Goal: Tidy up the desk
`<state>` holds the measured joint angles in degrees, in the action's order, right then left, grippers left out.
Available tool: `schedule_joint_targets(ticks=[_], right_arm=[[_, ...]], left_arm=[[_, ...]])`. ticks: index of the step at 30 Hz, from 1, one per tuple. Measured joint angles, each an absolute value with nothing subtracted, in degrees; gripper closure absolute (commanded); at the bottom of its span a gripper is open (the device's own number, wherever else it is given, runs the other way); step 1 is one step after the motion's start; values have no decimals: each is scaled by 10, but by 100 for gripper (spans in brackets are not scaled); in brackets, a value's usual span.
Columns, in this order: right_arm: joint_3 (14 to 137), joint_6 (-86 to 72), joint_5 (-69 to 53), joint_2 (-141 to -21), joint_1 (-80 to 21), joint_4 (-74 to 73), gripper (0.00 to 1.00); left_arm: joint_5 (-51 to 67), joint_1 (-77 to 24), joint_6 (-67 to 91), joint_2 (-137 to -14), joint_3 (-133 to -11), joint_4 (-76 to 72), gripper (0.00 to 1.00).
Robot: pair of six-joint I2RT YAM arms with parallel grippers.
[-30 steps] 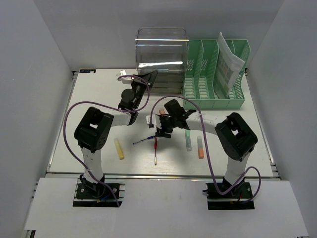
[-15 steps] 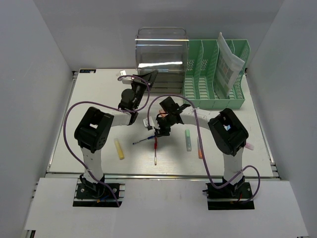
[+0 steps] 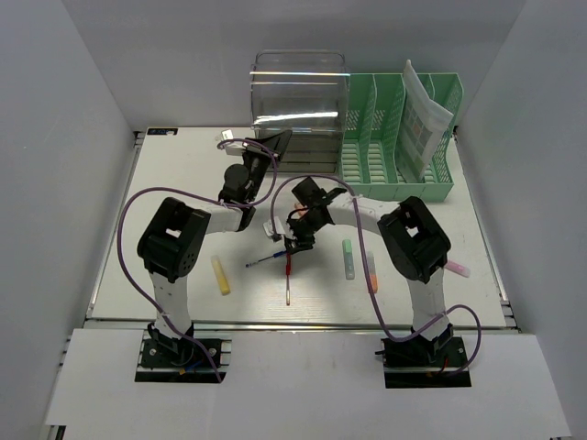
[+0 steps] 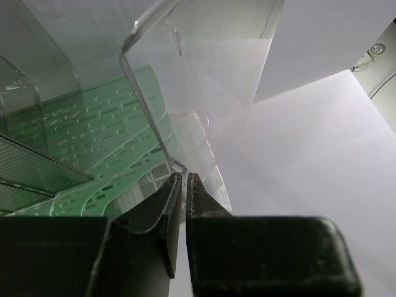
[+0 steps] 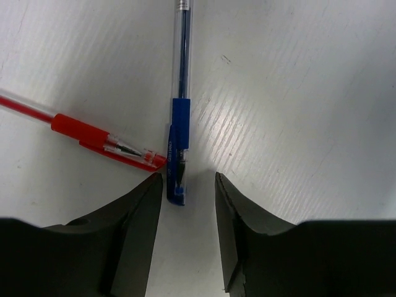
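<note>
Tabletop (image 3: 174,179) off-white, running from the arm bases to the back wall, metal rail along its near edge. Right fingers (image 5: 133,235) point down at a slant near the middle of the tabletop, set moderately apart and straddling the capped end of a blue pen (image 5: 180,111); neither pad clearly touches it. Red pen (image 5: 86,133) lies flat at an angle, its tip meeting the blue pen's cap just beside one finger. Left fingers (image 4: 151,216) are up at the back, drawn almost together with only a thin slit between, tips at the lower edge of the clear drawer unit (image 3: 300,101); cannot tell whether the plastic is pinched. Green file rack (image 3: 385,156) stands just right of the drawers, a paper sheet (image 3: 424,119) leaning in one slot. Yellow highlighter (image 3: 221,275) lies front left. Green highlighter (image 3: 348,259) and orange highlighter (image 3: 371,273) lie side by side front right, the orange one partly hidden by the right arm
</note>
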<state>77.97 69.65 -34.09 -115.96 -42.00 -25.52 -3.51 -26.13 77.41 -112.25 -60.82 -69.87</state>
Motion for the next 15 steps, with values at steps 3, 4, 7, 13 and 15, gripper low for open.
schedule_joint_targets(ticks=[3, 4, 7, 13, 15], right_arm=[[808, 710, -351, -1177, -418, -286, 58], [818, 713, -354, -1183, -417, -298, 58], [843, 721, -361, -1199, -416, -329, 60], [853, 730, -362, -1204, -416, -351, 72], [853, 729, -362, -1204, -416, -359, 85]], left_arm=[[-35, -261, 774, -1122, -608, -699, 100], [-35, -261, 774, -1122, -608, -699, 100], [-35, -261, 774, -1122, -608, -699, 100], [-35, -261, 774, -1122, -608, -699, 100], [-35, -261, 774, -1122, -608, -699, 100]])
